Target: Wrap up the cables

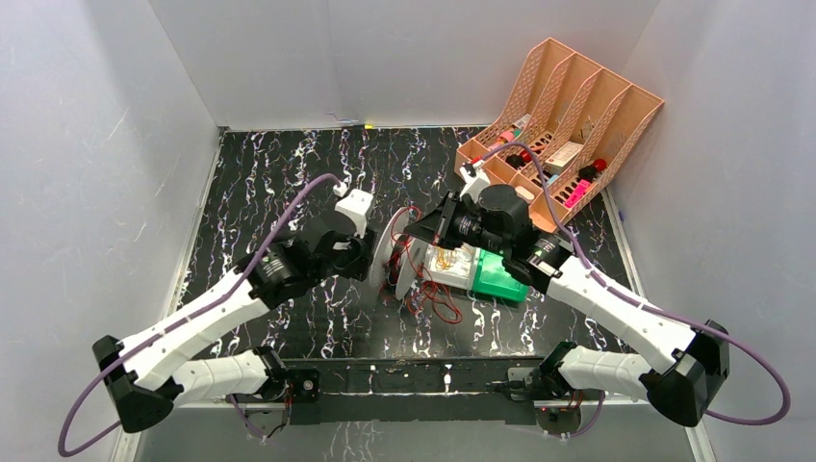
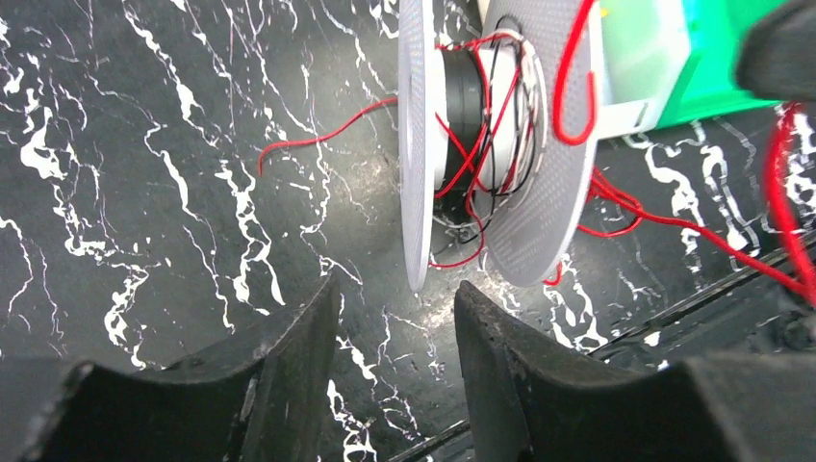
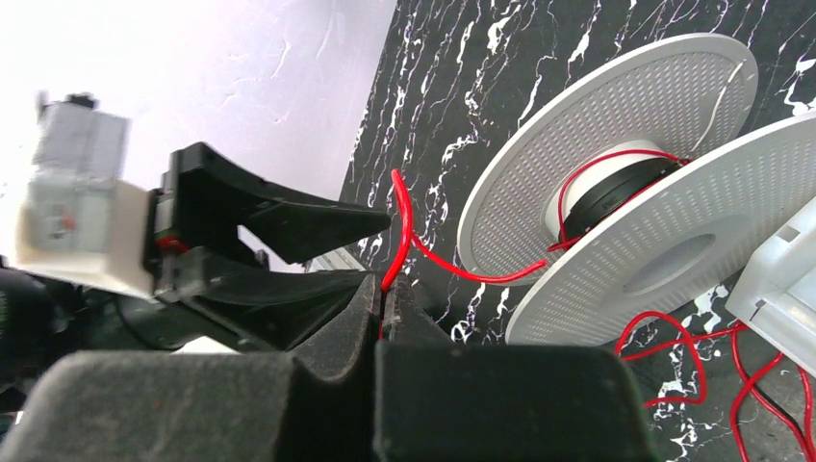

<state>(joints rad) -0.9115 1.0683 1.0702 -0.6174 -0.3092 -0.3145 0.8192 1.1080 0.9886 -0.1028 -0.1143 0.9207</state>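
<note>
Red cables (image 3: 405, 226): partly wound on the spool (image 3: 674, 260) standing on edge mid-bench (image 1: 289, 173), remainder trailing beside it; winding step in hand, right end effector (image 3: 383, 308) pinching one strand, left end effector (image 2: 396, 289) spread and empty nearby; next move, by judgement: lead strand taut round the hub (image 3: 589, 207).

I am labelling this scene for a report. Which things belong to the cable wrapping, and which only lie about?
Job in hand:
red cables
white spool
right pincer, pinching one cable
left pincer, open

Lying about:
peach file rack
green box
purple hoses
</note>
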